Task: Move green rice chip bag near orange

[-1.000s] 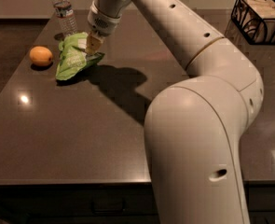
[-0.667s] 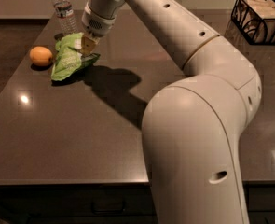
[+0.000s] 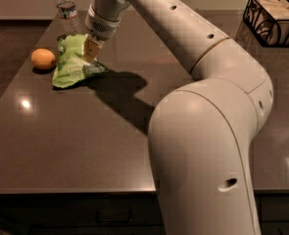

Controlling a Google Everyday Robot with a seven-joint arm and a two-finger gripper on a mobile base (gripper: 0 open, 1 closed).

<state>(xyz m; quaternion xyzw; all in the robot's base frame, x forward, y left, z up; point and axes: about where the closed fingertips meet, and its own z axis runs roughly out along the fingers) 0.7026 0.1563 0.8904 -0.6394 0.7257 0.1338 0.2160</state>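
In the upper left of the frame the green rice chip bag [image 3: 71, 65] lay on the bench [image 3: 85, 146] just to the right of the orange [image 3: 43, 59]; whether the two touched could not be told. The move therefore looked all but finished. The gripper [image 3: 90, 49] sat over the bag's upper right part, its jaws already well open. What seemed left was to lift the arm clear without dragging the bag away. A water bottle [image 3: 67, 11] stood behind the bag, and a wire basket [image 3: 274, 18] sat at the upper right, well apart
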